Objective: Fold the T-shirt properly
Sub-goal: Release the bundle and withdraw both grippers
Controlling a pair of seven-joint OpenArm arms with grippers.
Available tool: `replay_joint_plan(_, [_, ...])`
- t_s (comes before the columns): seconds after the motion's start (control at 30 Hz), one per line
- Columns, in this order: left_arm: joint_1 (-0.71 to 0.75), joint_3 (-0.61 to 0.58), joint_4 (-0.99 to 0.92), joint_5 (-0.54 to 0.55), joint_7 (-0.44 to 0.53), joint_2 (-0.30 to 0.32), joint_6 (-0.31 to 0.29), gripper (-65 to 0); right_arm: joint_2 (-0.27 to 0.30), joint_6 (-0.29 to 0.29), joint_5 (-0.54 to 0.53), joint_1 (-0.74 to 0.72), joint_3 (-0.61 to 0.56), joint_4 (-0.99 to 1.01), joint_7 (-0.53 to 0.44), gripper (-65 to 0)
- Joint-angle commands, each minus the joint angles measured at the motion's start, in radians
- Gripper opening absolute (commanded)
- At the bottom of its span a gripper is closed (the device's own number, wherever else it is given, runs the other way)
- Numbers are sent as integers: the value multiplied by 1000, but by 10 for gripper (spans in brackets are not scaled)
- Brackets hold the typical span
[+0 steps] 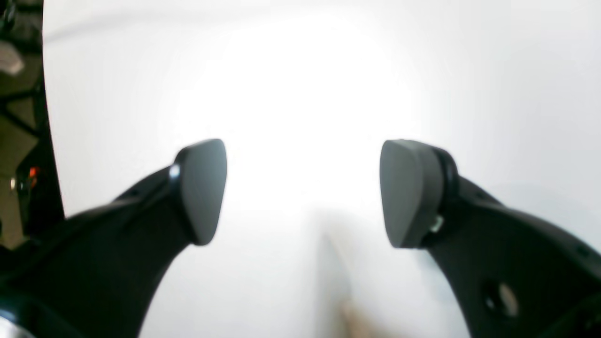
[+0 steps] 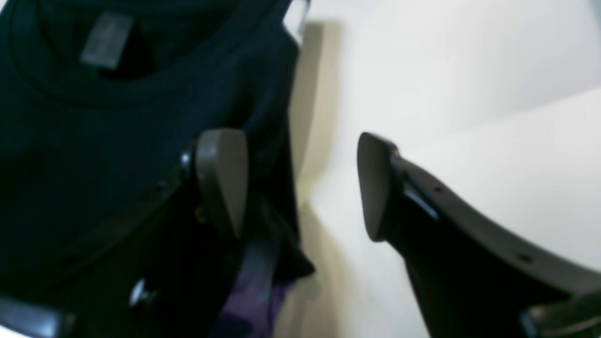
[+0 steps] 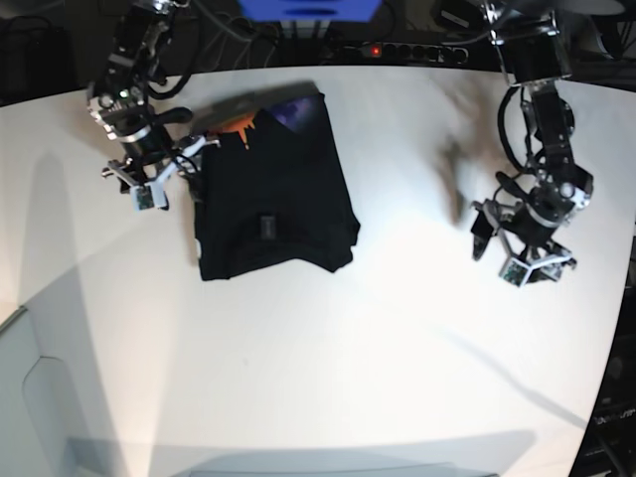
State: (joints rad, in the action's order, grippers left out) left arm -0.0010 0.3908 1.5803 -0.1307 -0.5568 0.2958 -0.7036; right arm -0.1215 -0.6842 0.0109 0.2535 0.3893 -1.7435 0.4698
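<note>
The black T-shirt (image 3: 278,189) lies partly folded on the white table (image 3: 397,368), orange and purple print showing along its far side. The right hand (image 2: 300,188) stands wide at the shirt's edge, holding nothing; the left hand (image 1: 304,192), also spread wide and empty, is over bare tabletop, well apart from the cloth

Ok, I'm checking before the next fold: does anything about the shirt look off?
Mostly fine: the shirt lies folded without big bunching. The odd spot is one lower corner, which sticks out past the side edge, so the outline isn't square.
</note>
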Motion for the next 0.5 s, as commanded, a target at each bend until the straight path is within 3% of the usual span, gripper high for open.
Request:
replay_joint_plan(0.0, [-7, 21, 41, 12, 24, 13, 5, -164, 3, -14, -16, -24, -3, 10, -23, -275])
replay_joint_plan(0.23, [54, 41, 121, 12, 22, 13, 5, -164, 3, -14, -16, -89, 0, 73, -23, -275])
replay_joint_plan(0.47, [72, 43, 125, 10, 22, 13, 5, -164, 16, -14, -18, -33, 3, -209, -21, -271])
